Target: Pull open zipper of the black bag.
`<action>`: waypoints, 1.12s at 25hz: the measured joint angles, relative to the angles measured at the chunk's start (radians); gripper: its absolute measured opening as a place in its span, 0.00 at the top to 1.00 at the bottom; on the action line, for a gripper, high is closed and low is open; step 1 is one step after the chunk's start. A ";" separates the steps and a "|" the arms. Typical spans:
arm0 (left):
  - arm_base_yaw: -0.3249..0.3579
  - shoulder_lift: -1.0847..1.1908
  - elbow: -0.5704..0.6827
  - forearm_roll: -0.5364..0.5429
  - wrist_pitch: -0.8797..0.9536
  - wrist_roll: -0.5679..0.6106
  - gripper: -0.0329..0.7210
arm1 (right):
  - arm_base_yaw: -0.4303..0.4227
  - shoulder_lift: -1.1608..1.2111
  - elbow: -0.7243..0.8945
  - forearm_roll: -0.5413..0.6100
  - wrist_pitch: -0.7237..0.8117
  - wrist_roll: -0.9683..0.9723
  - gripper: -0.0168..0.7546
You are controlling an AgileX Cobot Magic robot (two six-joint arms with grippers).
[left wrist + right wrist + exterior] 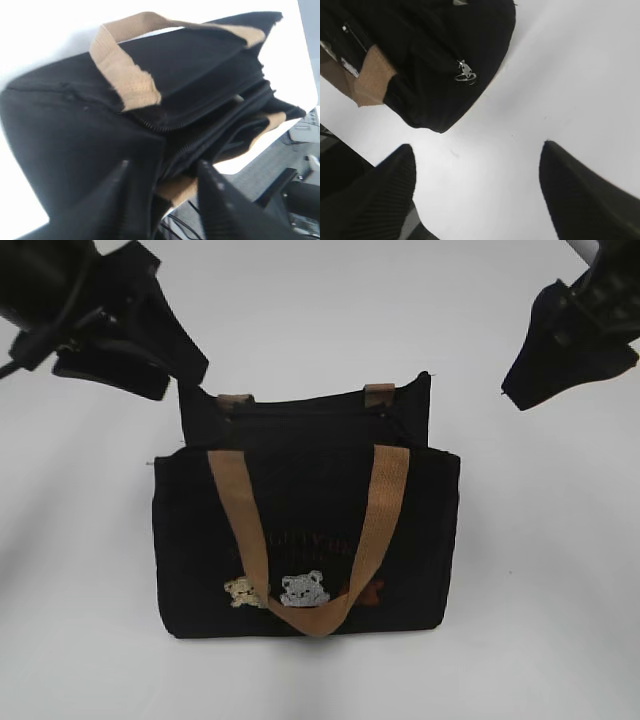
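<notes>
Left end effector [162, 192] parted, fingers [227, 210] spread over the near end of the black bag [75, 120], one dark finger on each side of the bag's top seam, nothing pinched between them. Right end effector [477, 192] spread wide over bare desk [570, 75], holding nothing, clear of the bag's corner just above it.

Black bag [305, 530] upright near the middle of the white desk [560, 590], front face toward the exterior camera. Zipper [195, 135] along the top edge, teeth parted into a gap in the left wrist view, dark interior visible between the two rows. Small silver pull tab [465, 74] lying against the black fabric near the bag's rounded end in the right wrist view, untouched. Tan handle [318, 540] draped down the front in a loop, its lowest point near the bottom edge. Second tan handle [127, 70] showing only as short pieces at the rear edge in the left wrist view. Cream bear patch [241, 591] and grey bear patch [303, 588] side by side low on the front, brown patch [368, 592] just to their right, partly behind the handle. Faint tan lettering [300, 540] above the patches, too dim to read.

Left arm [100, 320] at upper left of the exterior view, tip close to the bag's rear left corner. Right arm [570, 335] at upper right, well apart from the bag.
</notes>
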 joint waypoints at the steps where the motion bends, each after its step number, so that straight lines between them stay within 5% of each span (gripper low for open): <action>1: 0.000 -0.026 0.000 0.034 0.000 0.000 0.37 | -0.002 -0.014 0.000 -0.007 0.009 0.025 0.20; 7: 0.001 -0.257 0.037 0.339 0.063 -0.138 0.33 | -0.005 -0.125 0.000 -0.058 0.054 0.128 0.22; 11: 0.001 -0.451 0.195 0.476 0.090 -0.241 0.33 | -0.005 -0.242 0.059 -0.058 0.055 0.141 0.23; 19: 0.001 -0.981 0.516 0.505 0.127 -0.294 0.33 | -0.005 -0.639 0.452 -0.059 0.058 0.168 0.22; 28: 0.001 -1.453 0.615 0.557 0.163 -0.299 0.33 | -0.005 -1.117 0.687 -0.060 0.066 0.171 0.23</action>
